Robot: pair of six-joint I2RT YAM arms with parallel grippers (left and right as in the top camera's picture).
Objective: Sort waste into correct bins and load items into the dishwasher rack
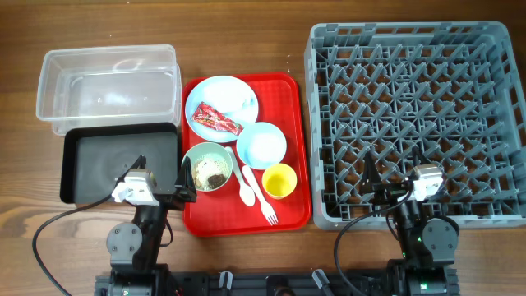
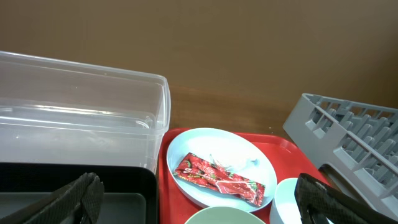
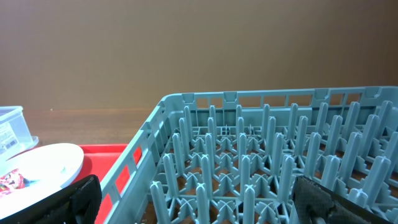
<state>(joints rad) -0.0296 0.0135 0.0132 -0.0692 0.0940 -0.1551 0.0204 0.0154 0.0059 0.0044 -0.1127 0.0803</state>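
Wooden table (image 1: 246, 33) carries clear tub (image 1: 107, 55), black tray (image 1: 94, 168), red tray (image 1: 293, 123), grey rack (image 1: 394, 31).

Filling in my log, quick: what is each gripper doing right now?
Left gripper: open, holding nothing.
Right gripper: open, holding nothing.

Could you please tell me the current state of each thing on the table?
Clear tub: empty.
Black tray: empty.
Plate: holding red wrapper.
Blue bowl: upright, empty.
Green bowl: holding food scraps.
Yellow cup: upright, empty.
Dishwasher rack: empty.
Spoon and fork: lying on red tray.
Left gripper: open.
Right gripper: open.
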